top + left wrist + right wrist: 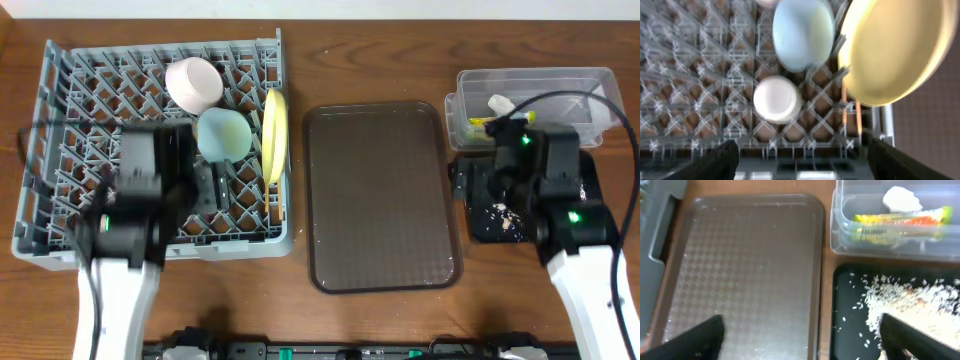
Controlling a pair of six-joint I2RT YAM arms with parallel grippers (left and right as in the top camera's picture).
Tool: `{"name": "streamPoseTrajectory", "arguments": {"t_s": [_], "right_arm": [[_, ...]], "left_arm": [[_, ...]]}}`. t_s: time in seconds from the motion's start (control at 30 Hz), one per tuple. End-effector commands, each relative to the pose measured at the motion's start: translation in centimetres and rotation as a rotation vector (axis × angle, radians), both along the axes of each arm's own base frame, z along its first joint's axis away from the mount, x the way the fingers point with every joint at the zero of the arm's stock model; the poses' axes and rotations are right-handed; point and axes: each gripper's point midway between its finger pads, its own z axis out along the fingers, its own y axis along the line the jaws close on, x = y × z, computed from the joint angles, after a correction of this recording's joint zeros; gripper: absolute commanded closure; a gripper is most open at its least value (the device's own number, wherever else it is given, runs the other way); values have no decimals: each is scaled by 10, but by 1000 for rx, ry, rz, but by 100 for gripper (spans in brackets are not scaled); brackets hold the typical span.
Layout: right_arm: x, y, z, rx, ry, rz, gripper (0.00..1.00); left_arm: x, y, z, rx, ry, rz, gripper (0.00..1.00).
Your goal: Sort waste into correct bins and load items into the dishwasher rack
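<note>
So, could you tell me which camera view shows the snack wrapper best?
The right wrist view: the snack wrapper lies full-length inside the clear tub. Overhead shows only a small yellow bit; the left wrist view misses it.

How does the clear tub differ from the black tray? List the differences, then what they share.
The clear tub is see-through; the black tray is opaque. The clear tub has tall walls; the black tray is shallow. The clear tub holds the snack wrapper and white tissue; the black tray holds loose rice-like crumbs. Both are rectangular and sit beside the brown serving tray.
</note>
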Motion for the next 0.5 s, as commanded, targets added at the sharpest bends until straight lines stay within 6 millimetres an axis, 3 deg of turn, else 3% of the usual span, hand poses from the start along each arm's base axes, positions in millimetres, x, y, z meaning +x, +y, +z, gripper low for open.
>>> {"name": "streamPoseTrajectory", "arguments": {"t_s": [0.0,0.17,0.47], "right_arm": [[-17,-5,4,-11,-55,-26,1],[-38,-15,12,-32,-124,-63,1],[-63,-18,-1,-45,-39,-64,1]], "left_arm": [[-23,-2,-7,37,-66,-54,16],[-47,0,-11,24,-138,-44,16],[-52,1,-4,23,-173,-44,16]]}}
